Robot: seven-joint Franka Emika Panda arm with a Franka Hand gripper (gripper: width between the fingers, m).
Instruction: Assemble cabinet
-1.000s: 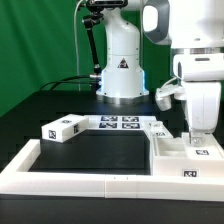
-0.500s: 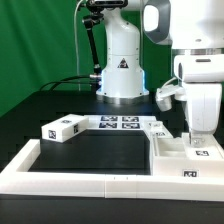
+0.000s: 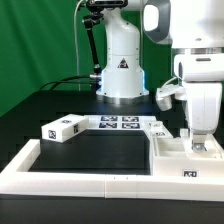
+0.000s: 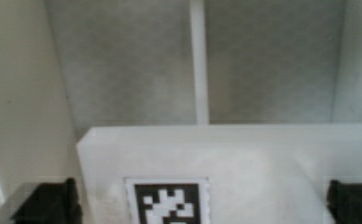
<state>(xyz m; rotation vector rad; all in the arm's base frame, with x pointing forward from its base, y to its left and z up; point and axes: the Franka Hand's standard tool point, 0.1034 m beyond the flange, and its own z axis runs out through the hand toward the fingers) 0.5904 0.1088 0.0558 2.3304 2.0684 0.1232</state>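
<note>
One arm [image 3: 196, 85] stands upright at the exterior view's right, its gripper [image 3: 197, 141] down at the one cabinet box [image 3: 172, 150]. One loose block [image 3: 60, 128] lies well apart at that view's left. The jaws are spread, flanking one tagged panel [image 4: 204, 155].

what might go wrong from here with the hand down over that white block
1. The hand is open with its fingers straddling the tagged white block. If it closes off-centre, the block may twist or slip.
2. Other white cabinet parts and the rail sit close by in the exterior view, so a lift could nudge them.
</note>
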